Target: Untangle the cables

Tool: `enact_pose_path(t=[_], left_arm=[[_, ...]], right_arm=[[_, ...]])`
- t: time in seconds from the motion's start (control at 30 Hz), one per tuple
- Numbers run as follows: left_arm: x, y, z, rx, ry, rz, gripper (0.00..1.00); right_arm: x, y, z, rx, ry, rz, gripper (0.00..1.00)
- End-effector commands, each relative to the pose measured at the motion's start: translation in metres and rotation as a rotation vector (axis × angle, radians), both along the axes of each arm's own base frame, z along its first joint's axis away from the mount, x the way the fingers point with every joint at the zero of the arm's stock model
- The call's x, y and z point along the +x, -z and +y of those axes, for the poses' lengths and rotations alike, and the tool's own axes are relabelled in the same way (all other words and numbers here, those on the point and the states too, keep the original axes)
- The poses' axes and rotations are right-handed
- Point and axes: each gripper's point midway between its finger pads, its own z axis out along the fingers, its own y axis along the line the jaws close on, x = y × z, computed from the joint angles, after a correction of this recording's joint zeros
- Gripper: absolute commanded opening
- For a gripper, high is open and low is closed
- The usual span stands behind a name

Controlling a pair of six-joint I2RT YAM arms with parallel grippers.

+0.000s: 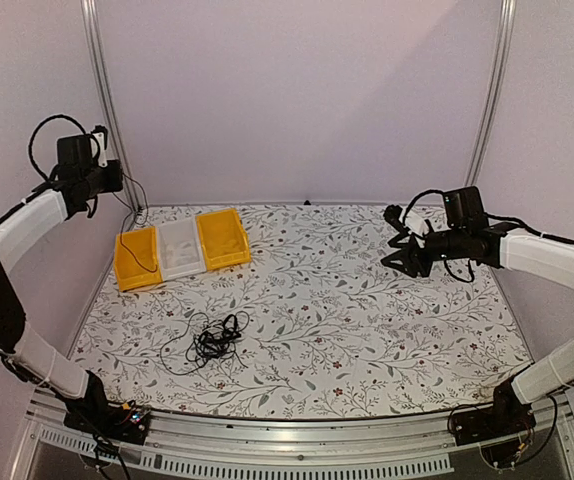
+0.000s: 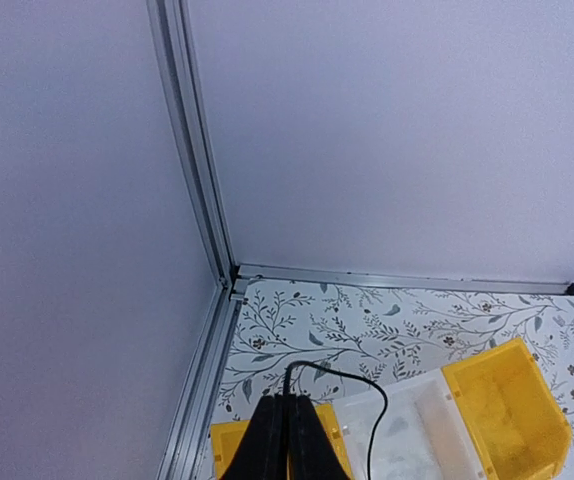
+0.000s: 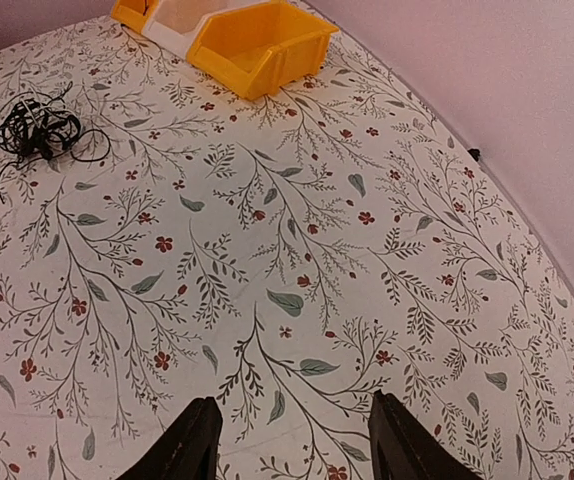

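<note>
A loose tangle of thin black cables lies on the floral table, left of centre; it also shows far off in the right wrist view as the tangle. My left gripper is raised high at the back left, its jaws shut on one separate thin black cable. That cable arcs out of the fingertips and hangs down towards the bins; its lower end lies in the left yellow bin. My right gripper hovers open over the right side of the table with nothing between its fingers.
Three bins stand in a row at the back left: the left yellow bin, a white bin and another yellow bin. Aluminium frame posts and pale walls close in the table on its far sides.
</note>
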Motion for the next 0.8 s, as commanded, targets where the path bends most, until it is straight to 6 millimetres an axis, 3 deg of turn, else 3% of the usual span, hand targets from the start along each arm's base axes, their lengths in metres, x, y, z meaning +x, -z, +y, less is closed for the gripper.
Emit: enact_pose_path(t=[0.0, 0.2, 0.77], left_arm=[[-0.004, 0.017, 0.015, 0.022, -0.031, 0.025, 0.00], [-0.014, 0.036, 0.028, 0.017, -0.055, 0.043, 0.00], [-0.031, 0.116, 0.023, -0.020, -0.041, 0.233, 0.00]], right_arm=[[-0.001, 0.010, 0.000, -0.021, -0.008, 0.008, 0.55], [-0.002, 0.015, 0.001, -0.029, -0.019, 0.023, 0.55], [-0.003, 0.029, 0.001, -0.058, -0.036, 0.054, 0.55]])
